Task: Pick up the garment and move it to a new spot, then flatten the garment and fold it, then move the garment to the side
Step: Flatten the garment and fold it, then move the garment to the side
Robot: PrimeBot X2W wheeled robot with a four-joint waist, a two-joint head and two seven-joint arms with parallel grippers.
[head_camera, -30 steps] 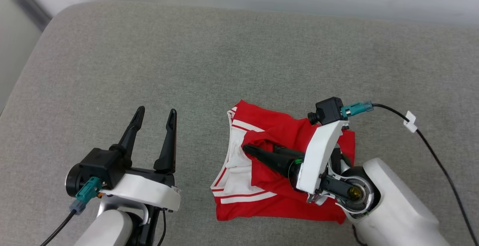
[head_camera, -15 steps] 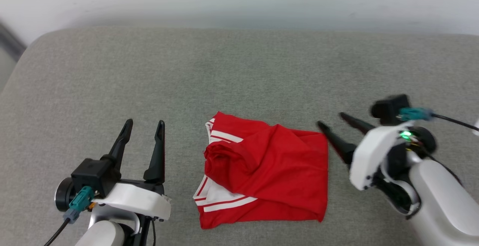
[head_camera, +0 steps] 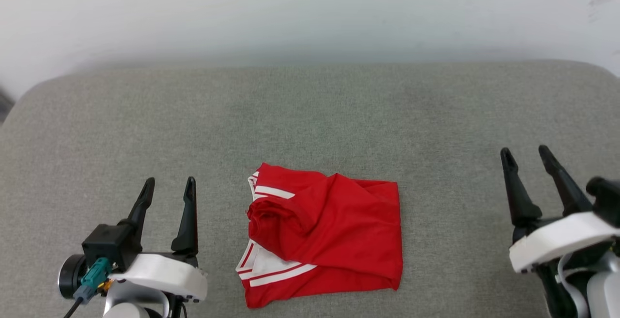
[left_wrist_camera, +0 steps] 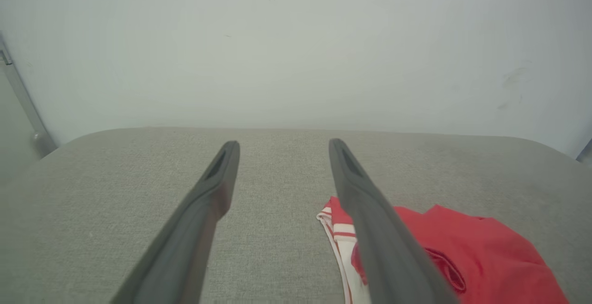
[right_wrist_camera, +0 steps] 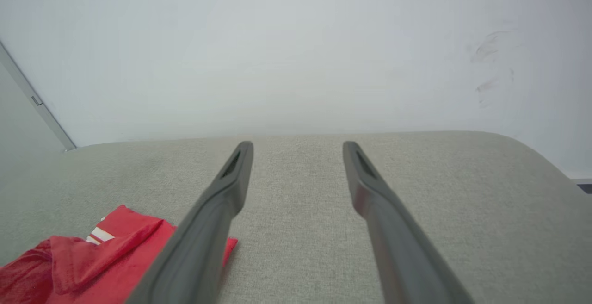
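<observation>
Garment (head_camera: 329,231), red, is found folded on the grey cushion (head_camera: 310,114) between left gripper (head_camera: 170,182) and right gripper (head_camera: 524,151), both empty with fingers parted; for moving aside, all layers are best pinched together.

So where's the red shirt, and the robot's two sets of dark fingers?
Red folded shirt with white striped trim (head_camera: 348,221): head view, its red top layer.
Left black two-finger gripper (head_camera: 170,181): head view, midway between its tips.
Right black two-finger gripper (head_camera: 524,150): head view, midway between its tips.
</observation>
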